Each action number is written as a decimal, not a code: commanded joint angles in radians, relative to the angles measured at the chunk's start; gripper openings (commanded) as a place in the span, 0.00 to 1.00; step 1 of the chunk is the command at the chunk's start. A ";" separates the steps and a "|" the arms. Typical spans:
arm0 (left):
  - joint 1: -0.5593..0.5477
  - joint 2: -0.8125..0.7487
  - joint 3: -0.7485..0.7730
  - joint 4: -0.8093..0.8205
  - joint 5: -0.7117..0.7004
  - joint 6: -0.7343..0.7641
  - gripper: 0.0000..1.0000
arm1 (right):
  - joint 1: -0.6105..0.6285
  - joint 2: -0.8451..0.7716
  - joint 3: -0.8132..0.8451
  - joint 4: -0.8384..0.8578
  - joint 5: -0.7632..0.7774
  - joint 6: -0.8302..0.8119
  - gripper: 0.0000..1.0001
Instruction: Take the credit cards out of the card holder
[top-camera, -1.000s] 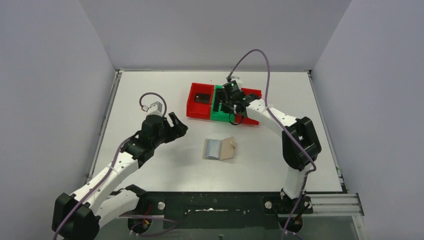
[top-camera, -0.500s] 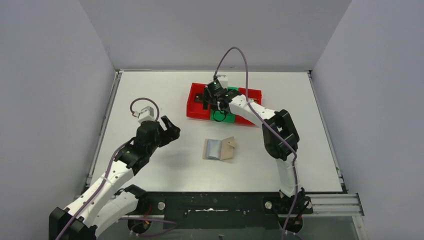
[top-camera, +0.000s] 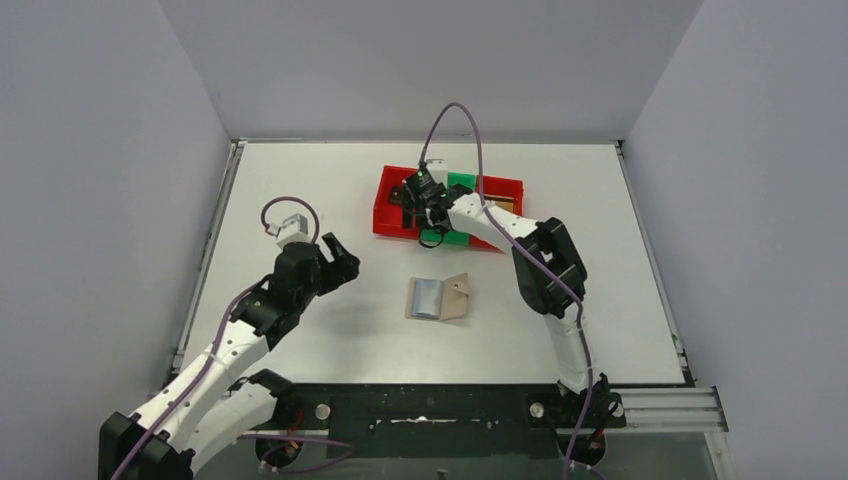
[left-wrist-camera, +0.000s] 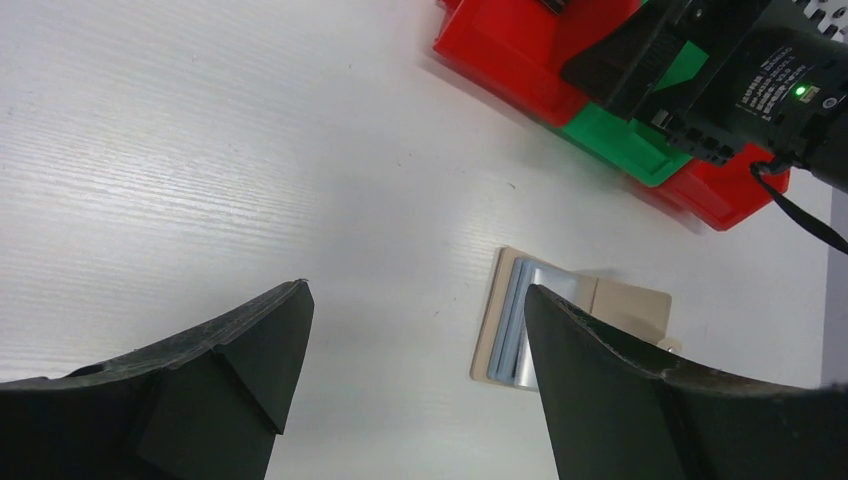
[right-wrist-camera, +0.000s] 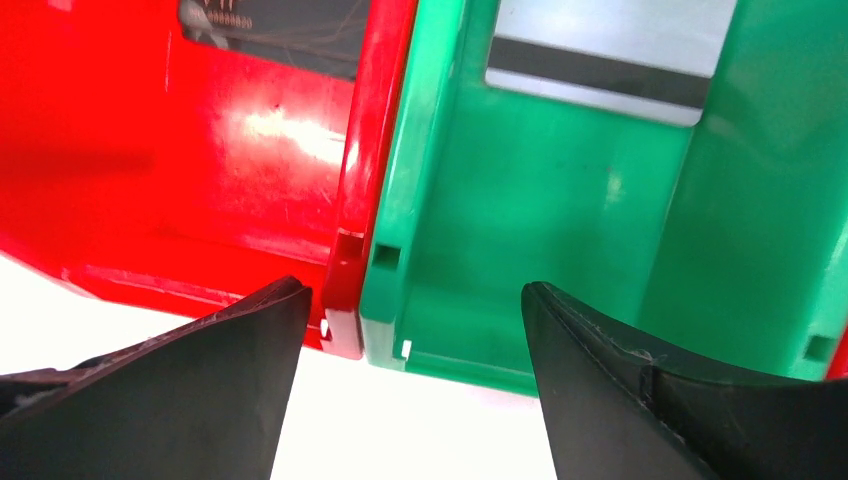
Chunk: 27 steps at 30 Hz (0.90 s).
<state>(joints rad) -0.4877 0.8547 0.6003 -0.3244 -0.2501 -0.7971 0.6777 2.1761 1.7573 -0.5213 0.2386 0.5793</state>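
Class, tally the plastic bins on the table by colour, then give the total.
Red bins: 2, the left red bin and the right red bin
Green bins: 1, the green bin
Total: 3

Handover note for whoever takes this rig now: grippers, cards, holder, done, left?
Left gripper: open, empty, hovering left of the card holder.
Right gripper: open, empty, over the near edges of the red bin and green bin.
Card holder: lying open, nothing touching it.
Done: dark card in the red bin, silver-grey card in the green bin.
Left: the holder's silvery-blue face may be lining or a card; cannot tell. Check, then pull anything inside.
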 joint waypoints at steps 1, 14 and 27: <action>0.007 0.012 0.007 0.027 -0.012 0.012 0.79 | 0.027 -0.038 -0.048 0.017 0.021 -0.014 0.79; 0.008 0.036 0.002 0.048 0.013 0.005 0.79 | 0.034 -0.126 -0.128 0.051 -0.032 -0.015 0.80; 0.008 0.077 -0.010 0.102 0.084 -0.009 0.79 | 0.035 -0.109 -0.035 0.061 -0.164 0.002 0.79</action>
<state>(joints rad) -0.4843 0.9260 0.5926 -0.2882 -0.1925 -0.8001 0.7021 2.1120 1.6676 -0.4892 0.1249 0.5720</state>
